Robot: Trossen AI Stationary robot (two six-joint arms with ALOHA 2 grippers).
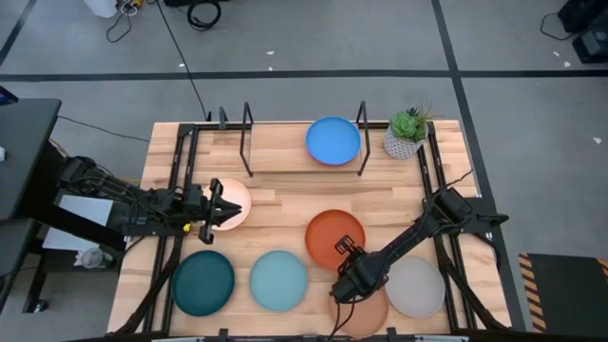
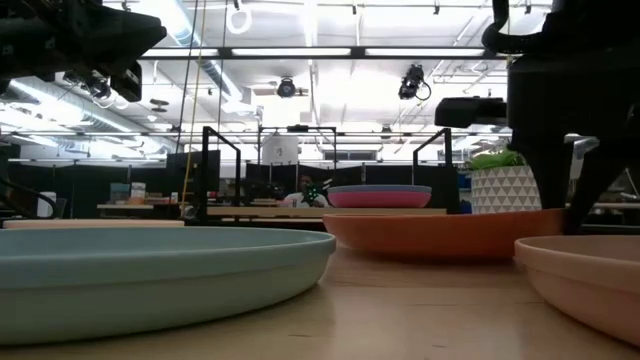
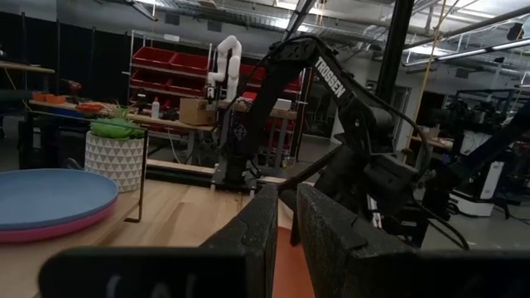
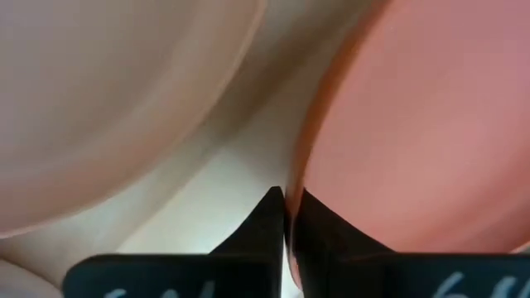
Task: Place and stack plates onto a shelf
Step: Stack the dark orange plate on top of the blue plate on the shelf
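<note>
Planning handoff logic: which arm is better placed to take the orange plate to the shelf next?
Right. The right gripper sits at the orange plate rim, fingers nearly shut on it. The left gripper is over the cream-pink plate.

"TROSSEN" in white on the right arm [image 3: 344, 87]

I saw the table [image 1: 285, 180] carrying the shelf [image 1: 285, 152], a plant [image 1: 407, 133], and six plates: cream [image 1: 233, 202], orange [image 1: 328, 233], teal [image 1: 202, 282], light blue [image 1: 278, 280], grey [image 1: 418, 287], peach [image 1: 366, 313]. On the shelf, the blue plate [image 1: 333, 141] sat on a magenta one [image 2: 378, 198].
</note>
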